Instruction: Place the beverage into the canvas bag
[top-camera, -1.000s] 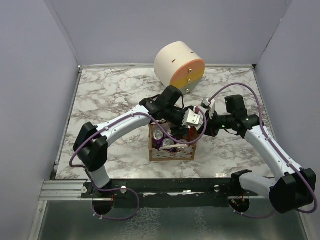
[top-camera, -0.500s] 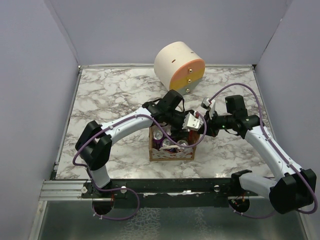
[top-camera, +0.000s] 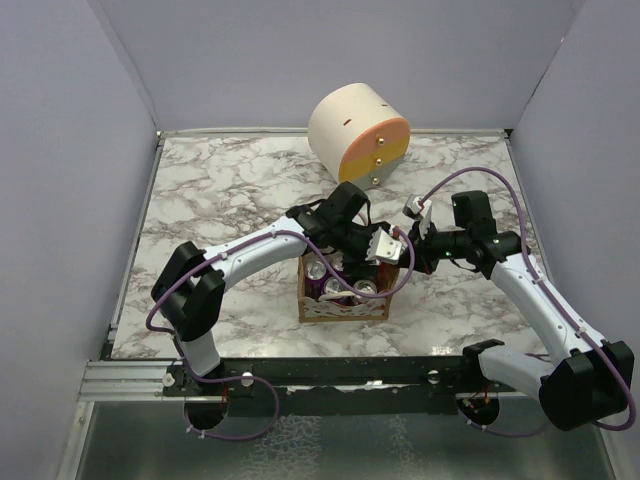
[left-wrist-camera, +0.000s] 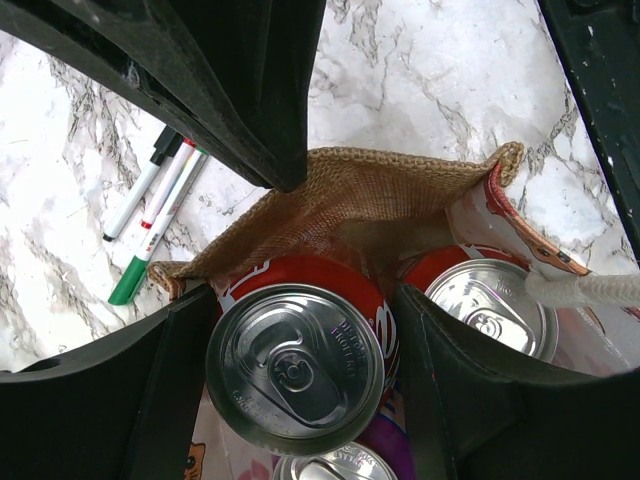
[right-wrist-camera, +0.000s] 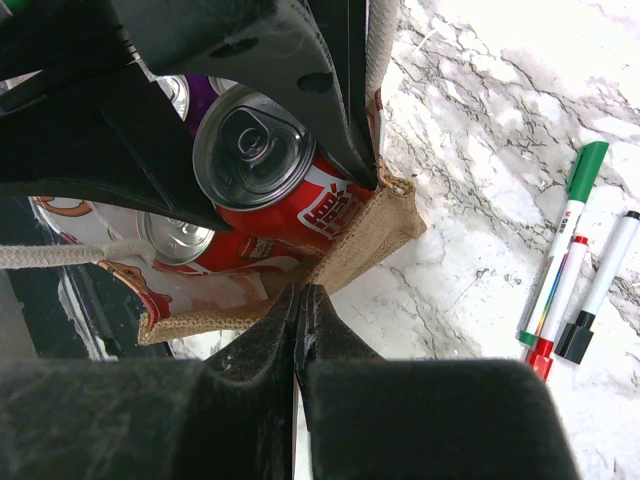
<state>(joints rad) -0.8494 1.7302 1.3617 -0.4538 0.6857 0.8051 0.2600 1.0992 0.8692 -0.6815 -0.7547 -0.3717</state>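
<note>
Canvas bag (top-camera: 343, 303) stands near the front middle of the marble table (top-camera: 220, 190), mouth up, and it already holds several cans. The top view shows at least three silver lids inside it.

Left gripper (left-wrist-camera: 305, 300) reaches down into the bag's mouth from above and grasps a red soda can (left-wrist-camera: 295, 372), one finger on each side of the can's body. This can is the beverage in hand. It sits within the burlap walls at the bag's far side, just beside a second red can (left-wrist-camera: 490, 305), with the lid of a purple can (left-wrist-camera: 325, 467) below it in the left wrist view. Seen from the right wrist, the held can leans and its upper part shows above the rim; whether its base rests on the bottom is hidden.

Right gripper (right-wrist-camera: 297, 300) is clenched tight with its tips on the bag's far rim, apparently pinching the fabric to hold the mouth open.

My reading is that the job is nearly done: the can is inside but not yet let go. What remains is setting it down, releasing it and lifting both arms out.

Three markers (right-wrist-camera: 575, 250) lie on the marble beyond the bag, apart from it
</note>
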